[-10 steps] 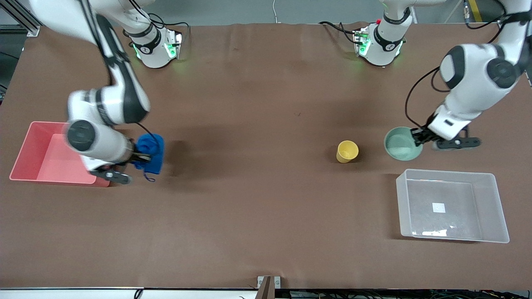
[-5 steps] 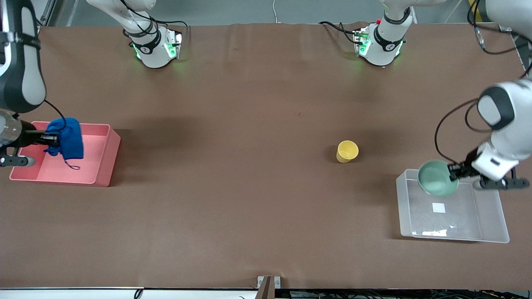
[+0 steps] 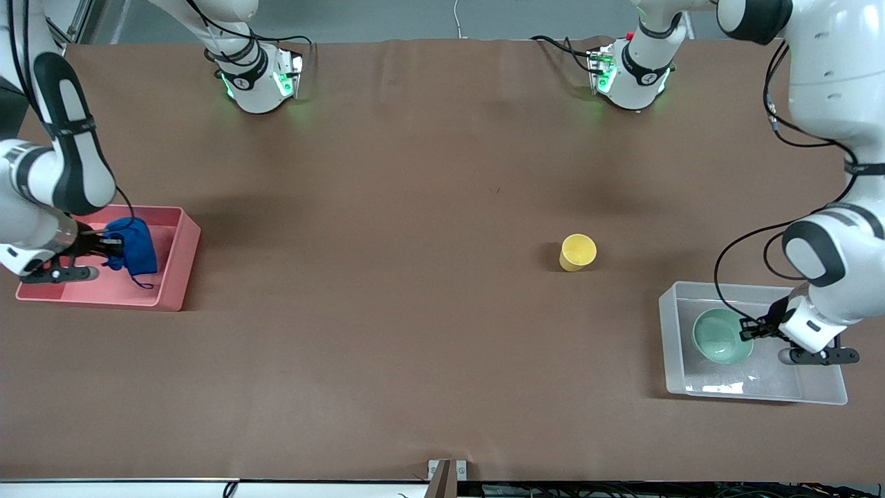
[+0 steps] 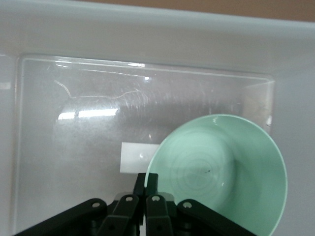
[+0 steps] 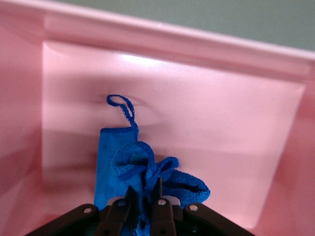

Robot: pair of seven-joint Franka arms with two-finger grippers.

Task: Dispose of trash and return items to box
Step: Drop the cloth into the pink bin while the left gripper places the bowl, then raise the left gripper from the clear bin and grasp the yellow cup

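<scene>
My right gripper [image 3: 104, 243] is shut on the blue cloth wad [image 3: 135, 253] and holds it low inside the pink bin [image 3: 176, 270]. In the right wrist view the cloth [image 5: 123, 167] hangs from the gripper [image 5: 144, 192], its string loop over the pink floor [image 5: 221, 128]. My left gripper [image 3: 748, 330] is shut on the rim of the mint-green bowl [image 3: 722, 335], low inside the clear box [image 3: 671, 332]. In the left wrist view the gripper [image 4: 146, 181] pinches the rim of the bowl [image 4: 221, 172] over the box floor [image 4: 74, 147]. The yellow cup [image 3: 577, 252] stands on the table.
The pink bin sits at the right arm's end of the table, the clear box at the left arm's end. The yellow cup stands farther from the front camera than the box. Both arm bases stand along the table's top edge.
My right gripper carried the blue cloth from beside the pink bin over it and lowered it inside. My left gripper carried the green bowl from the table into the clear box.
</scene>
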